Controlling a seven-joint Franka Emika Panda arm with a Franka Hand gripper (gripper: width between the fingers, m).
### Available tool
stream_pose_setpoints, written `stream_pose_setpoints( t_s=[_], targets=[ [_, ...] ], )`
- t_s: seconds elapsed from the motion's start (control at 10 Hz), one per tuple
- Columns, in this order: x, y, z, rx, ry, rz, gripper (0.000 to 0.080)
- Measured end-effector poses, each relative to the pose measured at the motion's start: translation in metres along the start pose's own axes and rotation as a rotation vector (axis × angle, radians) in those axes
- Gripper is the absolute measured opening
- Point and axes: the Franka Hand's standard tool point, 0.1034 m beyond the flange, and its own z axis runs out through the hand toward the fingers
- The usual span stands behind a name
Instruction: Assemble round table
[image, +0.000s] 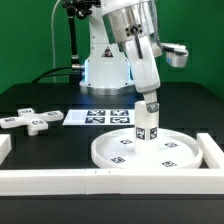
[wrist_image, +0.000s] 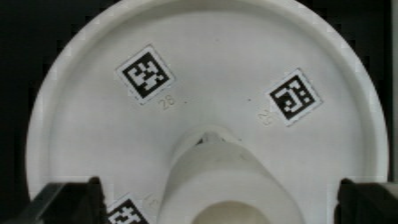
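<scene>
The large rimmed disc (image: 150, 152) lies flat on the black table, tags facing up. It fills the wrist view (wrist_image: 196, 90). The short thick cylinder post (image: 146, 126) stands upright on the disc's middle, with tags on its side. In the wrist view I look down on the post's top with its hole (wrist_image: 231, 195). My gripper (image: 150, 106) hangs straight over the post. Its fingers (wrist_image: 71, 203) sit on either side of the post with a gap on each side, so the gripper (wrist_image: 222, 208) is open. The cross-shaped piece (image: 32, 121) lies at the exterior view's left.
The marker board (image: 108, 117) lies flat behind the disc, in front of the robot base. A long white rail (image: 60, 180) runs along the front, and another rail (image: 212, 150) stands at the exterior view's right of the disc.
</scene>
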Motion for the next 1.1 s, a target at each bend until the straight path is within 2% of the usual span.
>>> stream_pose_setpoints(
  t_s=[0.1,0.3,0.4,0.6,1.0,1.1],
  targets=[
    [0.009,0.004,-0.002,-0.002,0.006,-0.085,0.0649],
    [0.036,0.011,-0.015,0.005,0.017,-0.233,0.0649],
    [0.052,0.015,-0.023,0.006,0.019,-0.273,0.0649],
    [0.075,0.016,-0.027,0.023,0.041,-0.272,0.0649],
    [0.071,0.016,-0.025,0.018,0.04,-0.316,0.0649],
    [0.076,0.017,-0.023,0.0,0.062,-0.537,0.0649]
  ],
)
